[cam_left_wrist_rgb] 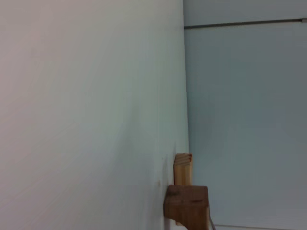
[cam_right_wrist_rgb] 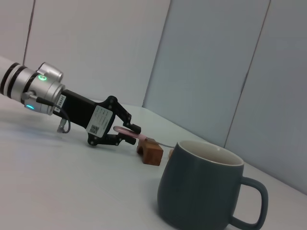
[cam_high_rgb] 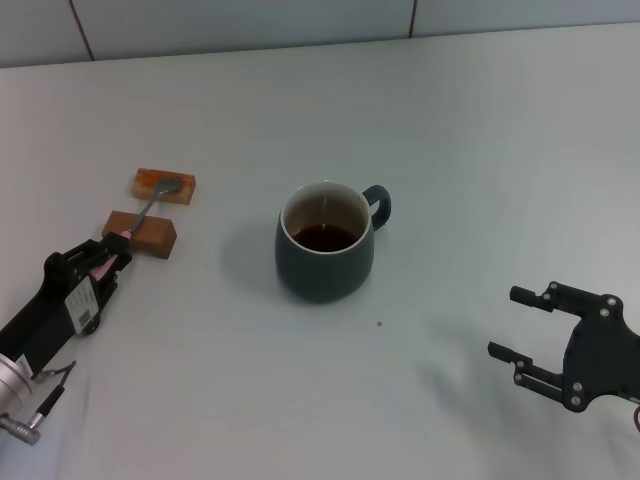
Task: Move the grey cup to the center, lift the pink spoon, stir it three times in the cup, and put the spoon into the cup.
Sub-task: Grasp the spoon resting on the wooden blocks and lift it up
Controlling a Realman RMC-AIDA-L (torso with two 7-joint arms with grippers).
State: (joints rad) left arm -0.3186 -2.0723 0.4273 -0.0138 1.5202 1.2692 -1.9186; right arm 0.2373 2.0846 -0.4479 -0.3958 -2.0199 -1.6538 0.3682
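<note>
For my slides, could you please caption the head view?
Left gripper at the spoon handle on two blocks; cup centered; right gripper idle.

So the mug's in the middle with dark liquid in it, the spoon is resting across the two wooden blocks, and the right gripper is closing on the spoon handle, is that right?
Not quite: it is the left gripper at the pink spoon handle, as the head view shows. The right gripper sits apart, jaws open, to the right of the grey cup. The rest holds: dark liquid in the cup, spoon across the two wooden blocks.
</note>
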